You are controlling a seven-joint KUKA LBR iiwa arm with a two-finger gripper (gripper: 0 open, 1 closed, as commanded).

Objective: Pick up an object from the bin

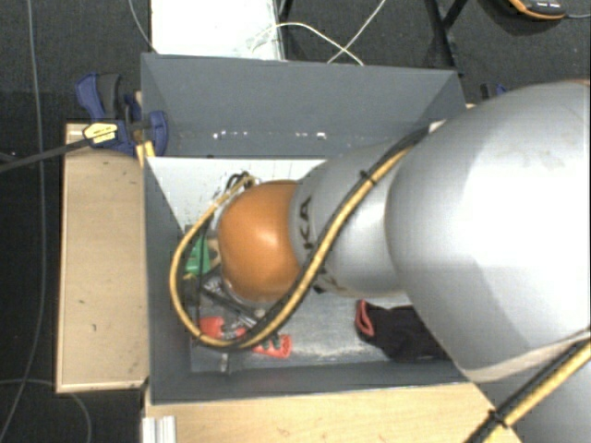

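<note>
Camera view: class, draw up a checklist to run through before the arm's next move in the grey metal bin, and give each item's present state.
1. Gripper inside the grey metal bin, low at its front-left: ok.
2. A thing within reach: a small red plastic piece lies right by the gripper: ok.
3. Something already held: cannot tell, the orange wrist cover hides it.
4. Small green thing by the left wall clear of the gripper: cannot tell.
5. Black soft thing with a red edge well apart, to the right: ok.
6. Yellow cable loop clear of the left wall: cannot tell.
</note>
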